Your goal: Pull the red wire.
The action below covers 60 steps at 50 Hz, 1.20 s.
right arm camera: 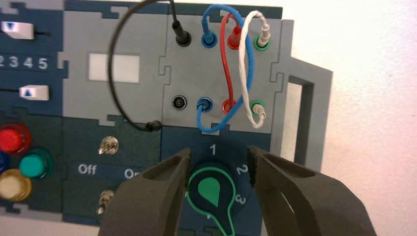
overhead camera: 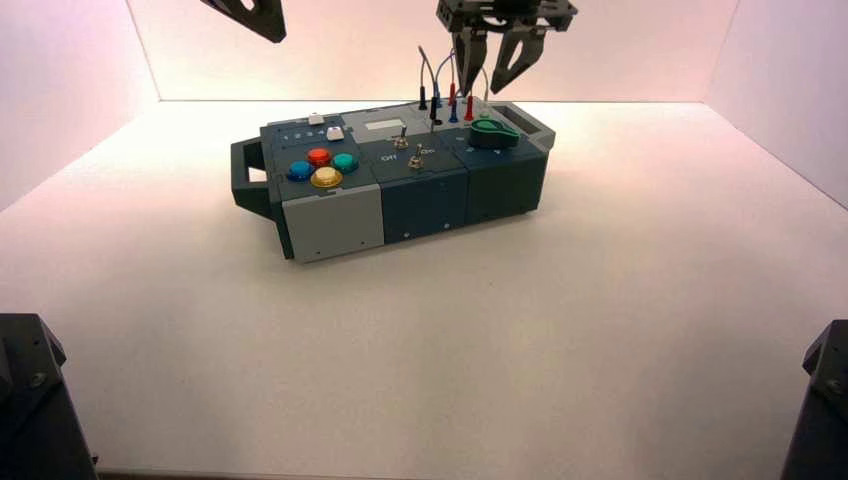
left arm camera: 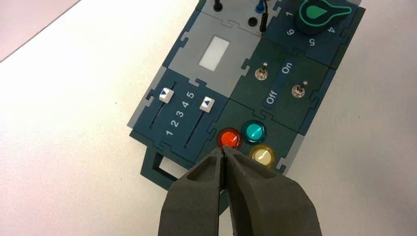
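The red wire point(right arm camera: 227, 64) arches between two red plugs, both seated in sockets on the grey panel at the far right end of the box point(overhead camera: 330, 215). In the high view its red plugs point(overhead camera: 467, 106) stand upright among the other leads. My right gripper point(right arm camera: 219, 157) hangs open above the box, its fingers either side of the green knob point(right arm camera: 211, 191), short of the red wire and touching nothing. In the high view the right gripper point(overhead camera: 487, 80) is just over the leads. My left gripper point(left arm camera: 223, 150) is shut and empty, raised over the round buttons.
A blue lead point(right arm camera: 248, 73) and a white lead point(right arm camera: 243, 64) cross the red one closely. A black lead point(right arm camera: 113, 64) has one end lying loose by the toggle switches point(right arm camera: 108, 145). The left gripper point(overhead camera: 248, 18) shows at the high view's top left.
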{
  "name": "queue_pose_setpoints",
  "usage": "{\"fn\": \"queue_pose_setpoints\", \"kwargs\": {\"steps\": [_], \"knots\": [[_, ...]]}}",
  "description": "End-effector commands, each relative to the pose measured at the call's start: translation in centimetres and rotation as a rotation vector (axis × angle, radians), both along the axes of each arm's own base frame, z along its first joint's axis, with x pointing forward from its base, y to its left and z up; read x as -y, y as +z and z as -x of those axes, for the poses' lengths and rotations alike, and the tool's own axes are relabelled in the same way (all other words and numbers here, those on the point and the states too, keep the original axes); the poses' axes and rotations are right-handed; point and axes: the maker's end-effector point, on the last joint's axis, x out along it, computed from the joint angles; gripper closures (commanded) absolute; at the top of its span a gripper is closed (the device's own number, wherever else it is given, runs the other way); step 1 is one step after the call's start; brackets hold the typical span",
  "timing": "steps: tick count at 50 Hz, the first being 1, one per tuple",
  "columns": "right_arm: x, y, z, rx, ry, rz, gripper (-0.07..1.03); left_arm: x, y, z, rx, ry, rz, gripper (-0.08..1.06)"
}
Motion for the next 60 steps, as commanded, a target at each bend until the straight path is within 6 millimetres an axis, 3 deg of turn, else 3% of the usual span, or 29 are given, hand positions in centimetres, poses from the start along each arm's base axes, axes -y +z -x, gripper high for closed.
{"fn": "queue_pose_setpoints", "kwargs": {"steps": [1, 14, 29, 46, 60], "knots": [[-0.8, 1.2, -1.1, 0.040, 0.004, -0.020, 0.40, 0.4, 1.6, -0.6, 0.048, -0.002, 0.020, 1.01], [-0.6, 1.1, -1.8, 0.052, 0.011, -0.002, 0.55, 0.4, 1.6, -0.6, 0.051, -0.002, 0.021, 1.01], [-0.5, 1.2, -2.6, 0.093, 0.012, -0.009, 0.55, 0.4, 1.9, -0.6, 0.061, -0.003, 0.024, 1.01], [-0.9, 1.5, -3.3, 0.139, 0.015, -0.027, 0.55, 0.5, 4.1, -0.5, 0.185, 0.002, 0.077, 1.01], [-1.0, 1.2, -3.5, 0.142, 0.016, -0.027, 0.55, 3.7, 4.1, 1.2, 0.091, -0.142, 0.168, 1.01]]}}
